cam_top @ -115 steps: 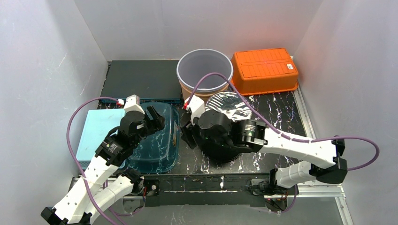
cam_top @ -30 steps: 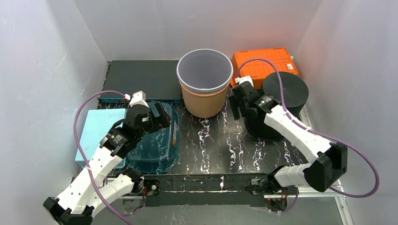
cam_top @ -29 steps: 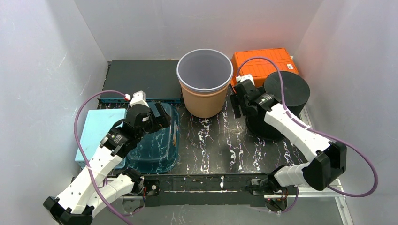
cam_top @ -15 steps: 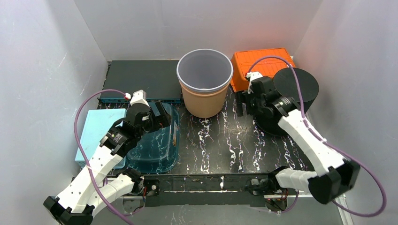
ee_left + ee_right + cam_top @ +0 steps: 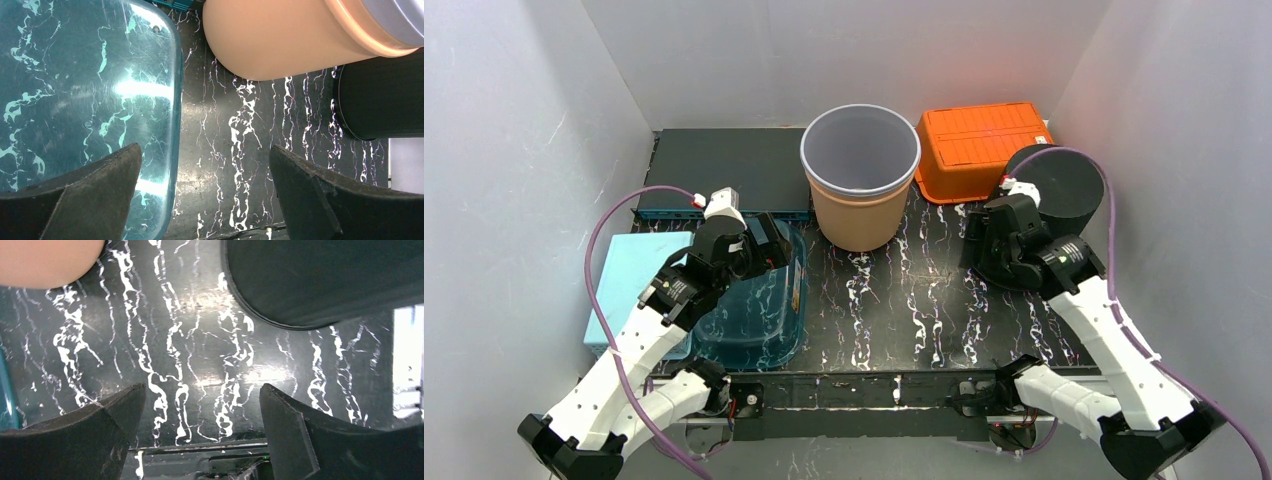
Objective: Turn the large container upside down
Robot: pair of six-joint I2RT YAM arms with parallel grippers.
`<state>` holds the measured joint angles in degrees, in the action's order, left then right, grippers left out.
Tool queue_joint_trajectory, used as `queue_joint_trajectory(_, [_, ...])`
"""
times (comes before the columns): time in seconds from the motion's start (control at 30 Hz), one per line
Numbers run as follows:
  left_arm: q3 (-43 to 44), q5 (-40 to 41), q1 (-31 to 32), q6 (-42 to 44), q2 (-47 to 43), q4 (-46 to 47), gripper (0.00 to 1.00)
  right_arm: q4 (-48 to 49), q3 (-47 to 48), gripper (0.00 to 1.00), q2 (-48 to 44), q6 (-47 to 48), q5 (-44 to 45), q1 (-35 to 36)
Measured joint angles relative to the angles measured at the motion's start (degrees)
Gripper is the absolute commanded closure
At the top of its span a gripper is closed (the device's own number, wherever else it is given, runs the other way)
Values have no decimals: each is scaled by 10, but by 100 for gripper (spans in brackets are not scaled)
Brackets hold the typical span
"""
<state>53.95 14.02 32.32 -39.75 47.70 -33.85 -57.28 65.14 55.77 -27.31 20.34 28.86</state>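
The large container is a black round tub standing bottom-up at the back right of the table, beside the orange crate. Its rim fills the upper right of the right wrist view. My right gripper hangs just left of it, open and empty, its fingertips apart over bare table. My left gripper is open over the right edge of a teal clear tray, with nothing between its fingertips. The black tub also shows at the right of the left wrist view.
A peach bucket stands upright at the back centre. An orange crate lies upside down behind the tub. A dark flat lid sits at the back left and a light blue box at the left. White walls close in three sides.
The right arm carried the black tub from mid-table to the back right, set it bottom-up and let go. The left arm barely moved.
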Motion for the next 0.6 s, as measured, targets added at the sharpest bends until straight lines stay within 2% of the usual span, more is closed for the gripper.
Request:
queue_joint_trajectory(0.33, [1, -3, 0, 1, 2, 4, 3, -25, 0, 2, -25, -3, 168, 0])
queue_joint_trajectory(0.6, [4, -3, 0, 1, 3, 4, 3, 17, -3, 1, 17, 52, 237, -1])
